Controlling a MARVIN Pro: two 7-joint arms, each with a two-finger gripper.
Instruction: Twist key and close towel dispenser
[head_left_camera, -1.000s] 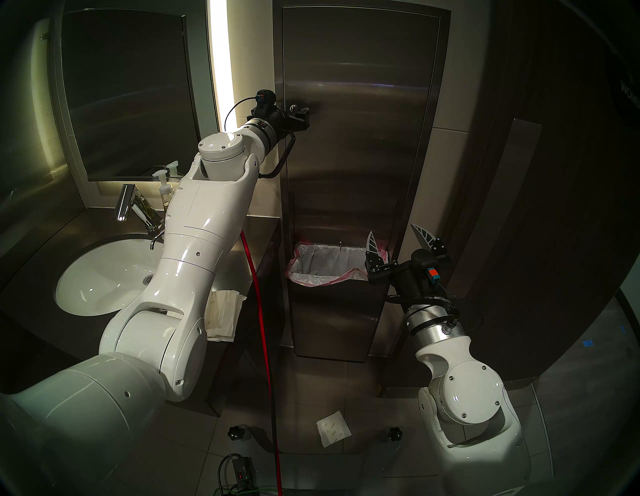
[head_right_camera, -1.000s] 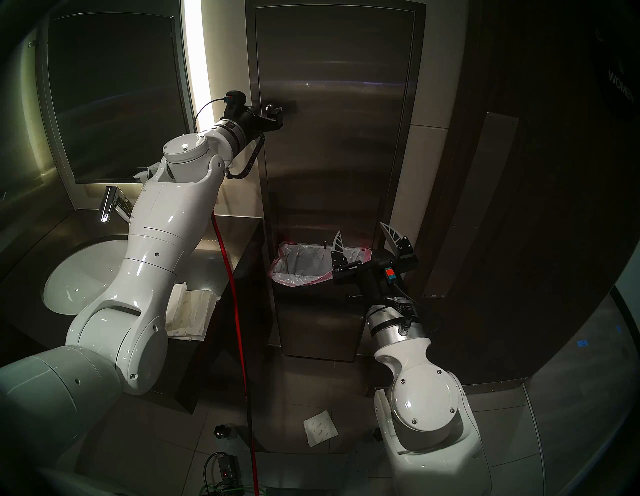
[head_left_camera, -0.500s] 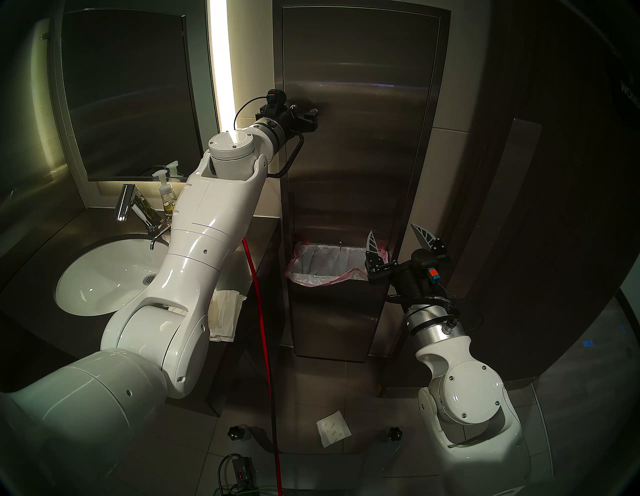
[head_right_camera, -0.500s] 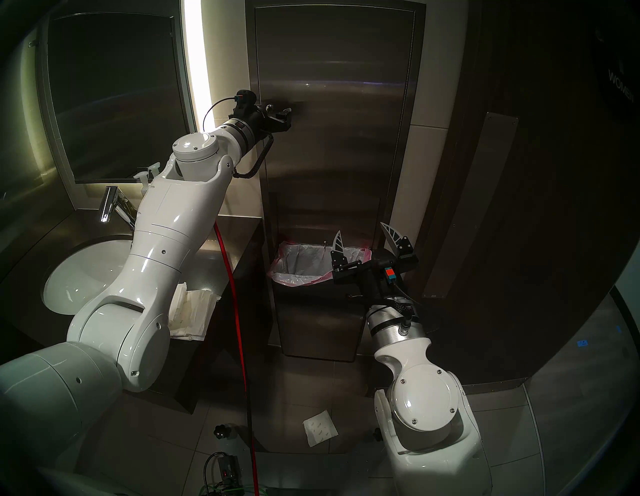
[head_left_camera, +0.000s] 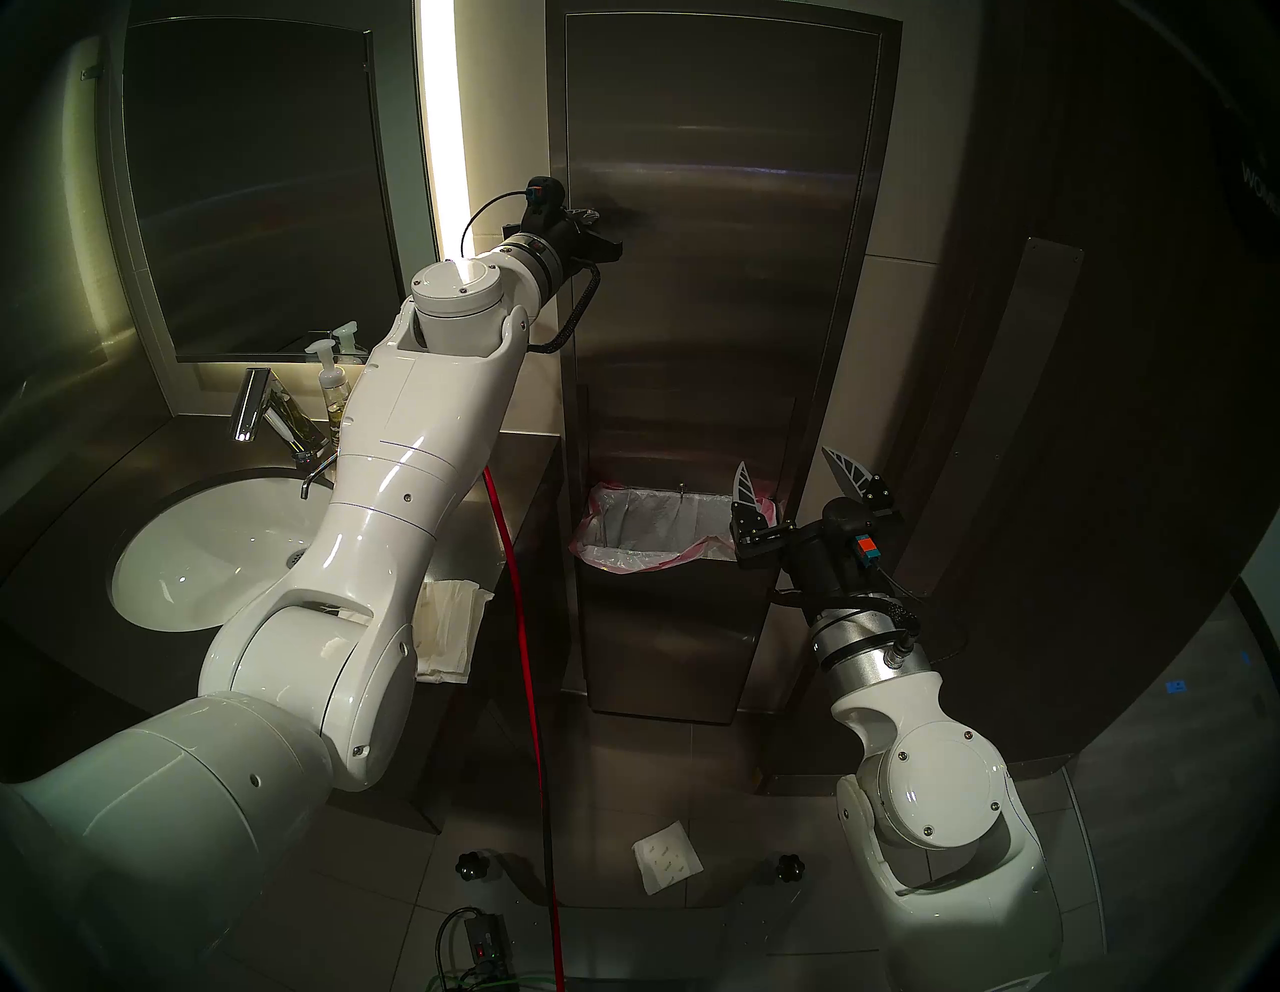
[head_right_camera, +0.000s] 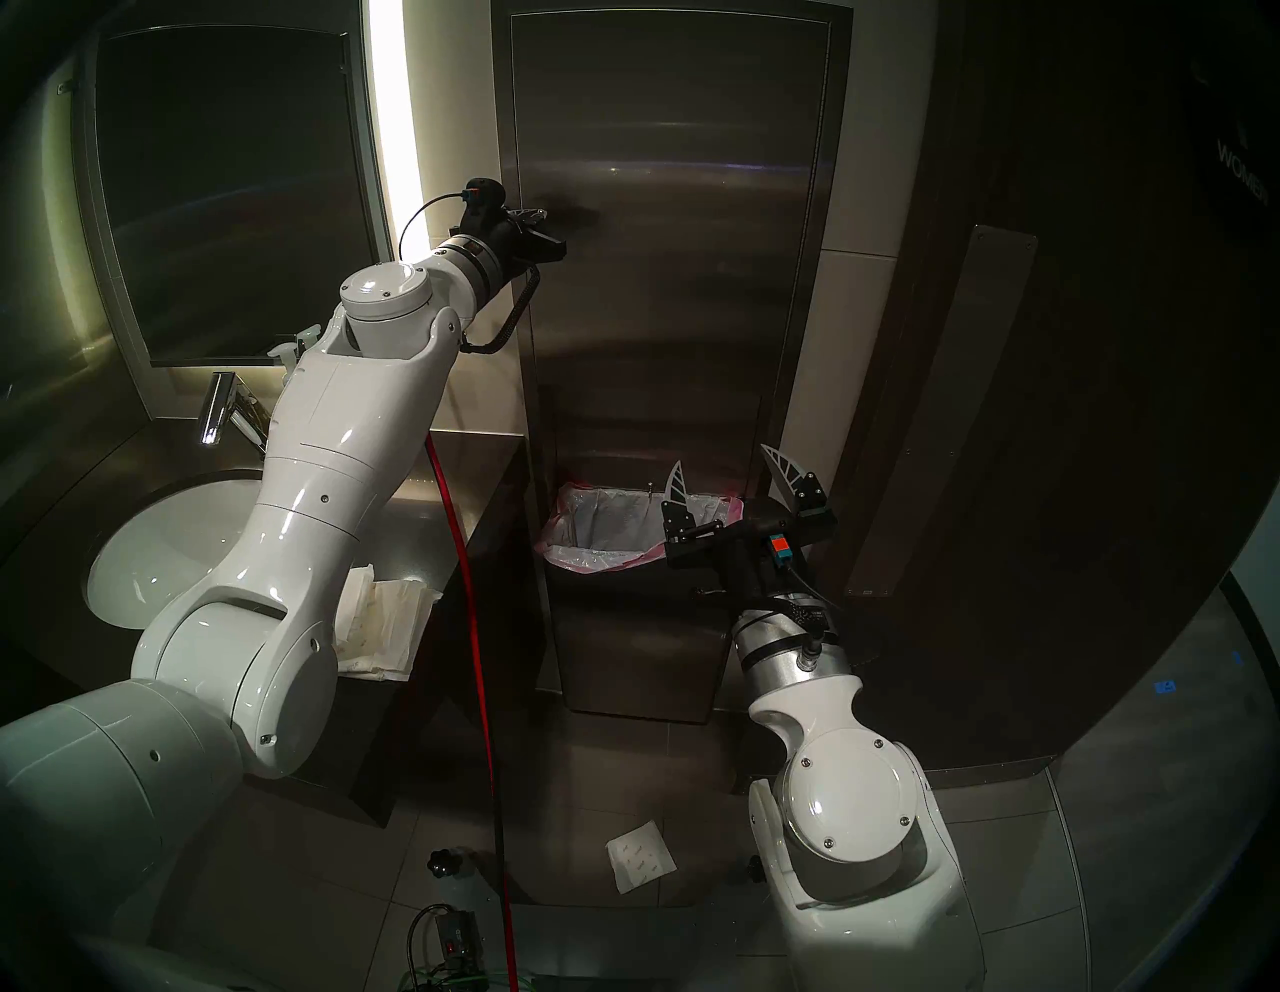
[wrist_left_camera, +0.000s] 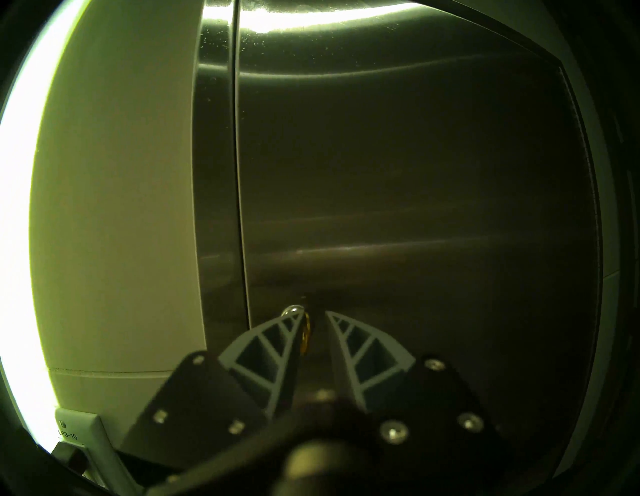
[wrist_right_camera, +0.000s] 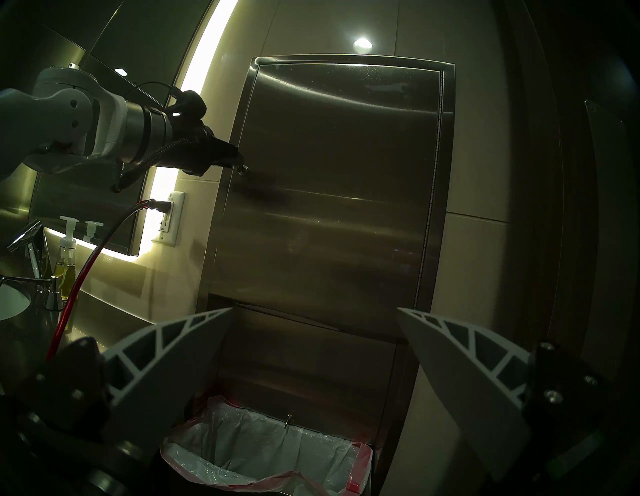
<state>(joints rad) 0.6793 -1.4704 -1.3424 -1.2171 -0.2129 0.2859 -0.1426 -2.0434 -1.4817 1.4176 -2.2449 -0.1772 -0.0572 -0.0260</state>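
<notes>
The towel dispenser (head_left_camera: 713, 242) is a tall steel wall cabinet, and its long door lies flush in the frame. It also shows in the head right view (head_right_camera: 665, 277), the left wrist view (wrist_left_camera: 415, 173) and the right wrist view (wrist_right_camera: 339, 173). The small gold key (wrist_left_camera: 305, 332) sticks out of the round silver lock (wrist_left_camera: 291, 309) by the door's left edge. My left gripper (wrist_left_camera: 312, 313) straddles the key with a narrow gap. The key rests against one finger (wrist_left_camera: 277, 343) and the other stays apart. My right gripper (head_left_camera: 789, 464) is open and empty above the bin's pink-edged liner (head_left_camera: 651, 526).
A sink (head_left_camera: 208, 547), faucet (head_left_camera: 253, 409), soap bottle (head_left_camera: 331, 388) and loose paper towels (head_left_camera: 450, 623) are on the counter at the left. A red cable (head_left_camera: 519, 623) hangs beside the cabinet. A paper sheet (head_left_camera: 666, 855) lies on the floor. A dark wooden door (head_left_camera: 1108, 415) stands at the right.
My left gripper swung right of the lock with wide fingers, then came back left onto it and narrowed its fingers around the key. The right arm has not moved.
</notes>
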